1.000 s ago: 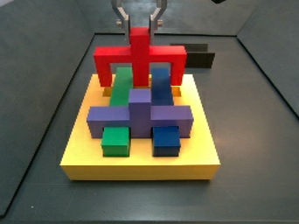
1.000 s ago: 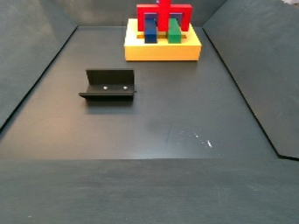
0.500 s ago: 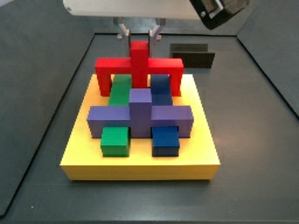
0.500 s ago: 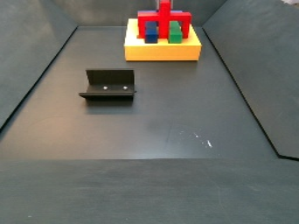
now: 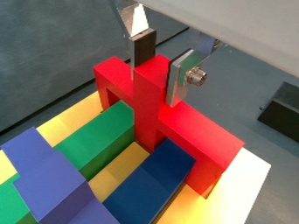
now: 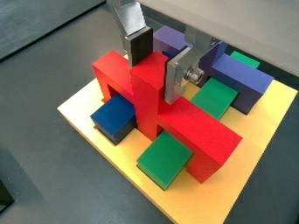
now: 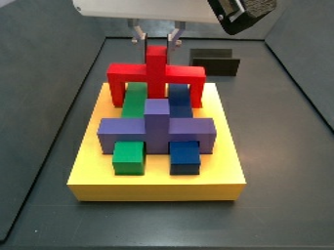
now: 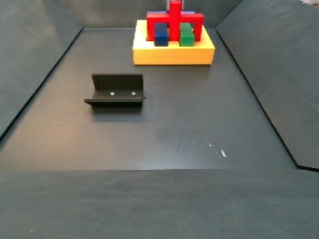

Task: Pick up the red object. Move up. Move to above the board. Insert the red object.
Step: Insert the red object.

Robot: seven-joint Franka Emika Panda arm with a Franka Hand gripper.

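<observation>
gripper: mine point(image 5: 162, 63), directly over the far end of the board, both fingers point(image 6: 176, 76) clamped on the stem of the red object.
red object: point(image 7: 155, 73) upright, bar level, legs down onto the board at its far edge. In both wrist views point(image 6: 176, 118) the legs straddle the green and blue blocks. Can't tell if the legs are fully seated.
board: yellow slab point(image 7: 156, 184) on the floor near the far wall in a side view point(image 8: 173, 56).
green block: long bar point(image 5: 84, 146) running under the red bar, beside the blue one.
blue block: point(image 5: 149, 178) parallel to green, also passing under the red bar.
purple block: cross-shaped piece point(image 7: 156, 127) mid-board, just in front of the red object, not touching it as far as I can see.
fixture: point(image 8: 116, 91) on the floor, well apart from the board, toward the near-left.
</observation>
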